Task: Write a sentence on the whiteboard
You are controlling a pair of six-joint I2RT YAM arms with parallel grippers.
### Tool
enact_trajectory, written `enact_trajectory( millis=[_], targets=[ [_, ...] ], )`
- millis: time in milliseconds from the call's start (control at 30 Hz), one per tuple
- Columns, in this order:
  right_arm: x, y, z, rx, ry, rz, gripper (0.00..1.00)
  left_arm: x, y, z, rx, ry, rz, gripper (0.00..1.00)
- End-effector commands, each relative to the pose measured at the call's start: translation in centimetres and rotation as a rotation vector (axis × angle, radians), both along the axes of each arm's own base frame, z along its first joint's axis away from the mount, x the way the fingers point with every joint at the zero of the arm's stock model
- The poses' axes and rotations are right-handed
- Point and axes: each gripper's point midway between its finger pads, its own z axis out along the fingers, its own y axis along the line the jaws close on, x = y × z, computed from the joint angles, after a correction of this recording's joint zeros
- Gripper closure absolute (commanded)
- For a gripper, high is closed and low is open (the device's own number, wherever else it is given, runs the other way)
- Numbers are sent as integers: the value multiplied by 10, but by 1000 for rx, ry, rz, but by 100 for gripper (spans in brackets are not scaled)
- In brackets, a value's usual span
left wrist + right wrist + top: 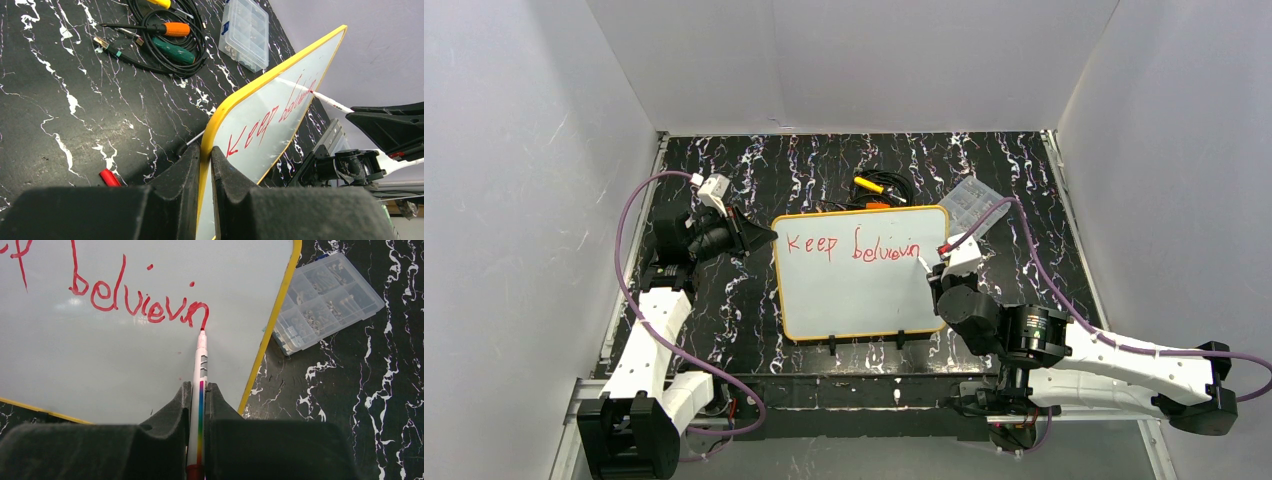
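Note:
The whiteboard (864,290) with a yellow rim stands tilted mid-table. The sentence (852,247) in red reads "Keep believin" on one line along the top. My left gripper (762,236) is shut on the whiteboard's left rim (206,150), one finger on each face. My right gripper (936,268) is shut on a white marker (200,370) with a rainbow stripe. The marker's red tip (202,330) touches the board at the foot of the last "n" (196,314). The lettering also shows in the left wrist view (272,117).
A clear plastic box (969,203) of small parts lies off the board's top right corner, also in the right wrist view (327,297). Screwdrivers and a coiled black cable (167,37) lie behind the board. A red cap (108,177) lies on the marbled table. Two black clips (864,343) sit on the board's near edge.

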Motion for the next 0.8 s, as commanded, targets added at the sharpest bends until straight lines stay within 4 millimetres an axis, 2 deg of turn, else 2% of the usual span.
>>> enact_trajectory(
  millis=[0,267,600,767],
  targets=[
    [0,-2,11,37,4,-14,99,-10,-9,9,-12,-10,-53,100],
    [3,-6,38,132,-62,-26,99,-10,-8,10,-10,-11,-51,100],
    [10,-13,29,63,-70,-93,99,-9,-8,9,-10,-10,-52,100],
    [12,-10,34,69,-94,-91,99,-9,-8,8,-8,-9,-51,100]
  ],
)
